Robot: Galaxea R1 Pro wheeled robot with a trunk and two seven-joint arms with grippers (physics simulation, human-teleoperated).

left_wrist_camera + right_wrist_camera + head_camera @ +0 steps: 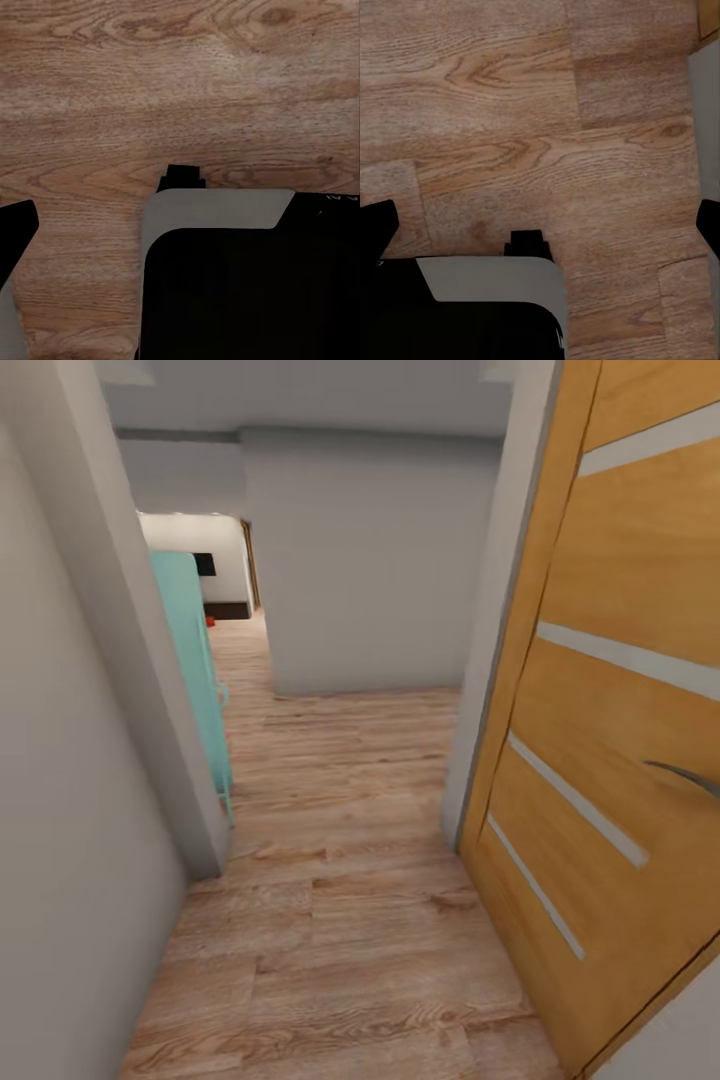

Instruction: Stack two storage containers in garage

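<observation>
A plank-floored hallway (340, 920) is seen beside an open door (610, 740); it should be passed clear. The jaws look open and empty.

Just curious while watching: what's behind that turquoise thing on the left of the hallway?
Behind the turquoise panel, the wood-plank floor runs toward a white wall with a dark base. The panel and the near wall hide the rest.
</observation>
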